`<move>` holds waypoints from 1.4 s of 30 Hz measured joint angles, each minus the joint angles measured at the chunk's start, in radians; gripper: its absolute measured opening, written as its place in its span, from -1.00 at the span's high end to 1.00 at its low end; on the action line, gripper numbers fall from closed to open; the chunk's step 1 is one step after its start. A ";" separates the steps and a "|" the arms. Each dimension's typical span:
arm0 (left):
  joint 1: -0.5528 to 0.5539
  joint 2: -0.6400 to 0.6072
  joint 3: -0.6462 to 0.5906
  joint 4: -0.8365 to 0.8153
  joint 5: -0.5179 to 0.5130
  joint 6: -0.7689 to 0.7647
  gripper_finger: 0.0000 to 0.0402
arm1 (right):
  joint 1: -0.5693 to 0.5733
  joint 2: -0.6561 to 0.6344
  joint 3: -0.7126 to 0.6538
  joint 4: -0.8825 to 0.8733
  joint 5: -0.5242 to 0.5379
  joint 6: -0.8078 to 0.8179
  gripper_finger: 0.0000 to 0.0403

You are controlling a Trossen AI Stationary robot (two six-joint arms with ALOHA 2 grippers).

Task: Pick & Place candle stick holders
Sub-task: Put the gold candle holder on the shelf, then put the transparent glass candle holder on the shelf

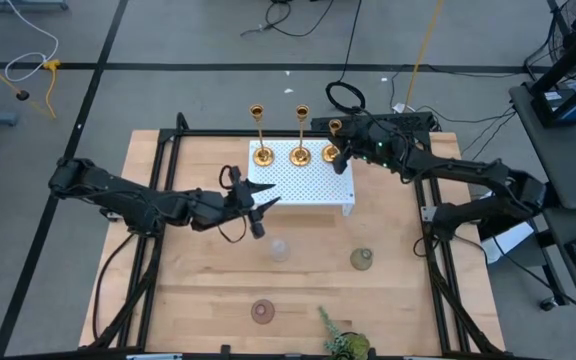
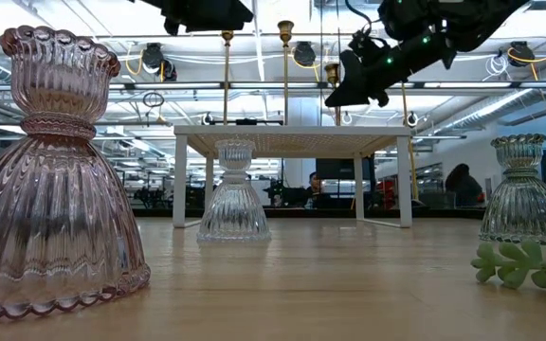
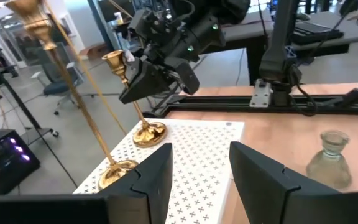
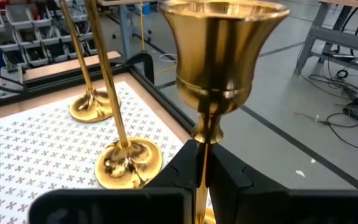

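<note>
Three gold candlesticks stand along the far edge of the white perforated stand (image 1: 303, 180): left (image 1: 261, 154), middle (image 1: 300, 154) and right (image 1: 331, 153). My right gripper (image 1: 345, 150) is shut on the right one, whose cup (image 4: 222, 56) fills the right wrist view. My left gripper (image 1: 261, 205) is open and empty by the stand's near left corner; its fingers (image 3: 160, 180) point over the stand. The clear glass holder (image 1: 281, 249), the green one (image 1: 362, 259) and the pink one (image 1: 262, 311) stand on their wide bases on the table. My right gripper pinches the right candlestick's thin stem (image 4: 202, 155) between its two fingers, just below the cup. The fingers come about level from the table's right side and lie across the stem (image 3: 131, 93). The candlestick is near upright, its round base (image 3: 149, 133) on the stand's far right corner.
A green leafy sprig (image 1: 343, 345) lies at the table's near edge. A black frame rail (image 1: 268, 133) runs behind the stand. Bare wood shows between the stand and the glass holders. In the low view the pink holder (image 2: 55, 180) stands close in front.
</note>
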 joint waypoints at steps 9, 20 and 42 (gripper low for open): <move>0.000 0.000 0.000 -0.027 -0.005 -0.028 0.18 | -0.001 0.000 0.001 -0.004 0.000 0.037 0.92; -0.003 0.000 0.000 -0.050 -0.005 -0.033 0.18 | -0.001 -0.002 0.000 -0.067 -0.001 0.048 0.69; -0.096 0.017 0.000 -0.332 0.244 -0.296 0.18 | 0.059 -0.174 -0.001 -0.309 0.002 0.022 0.06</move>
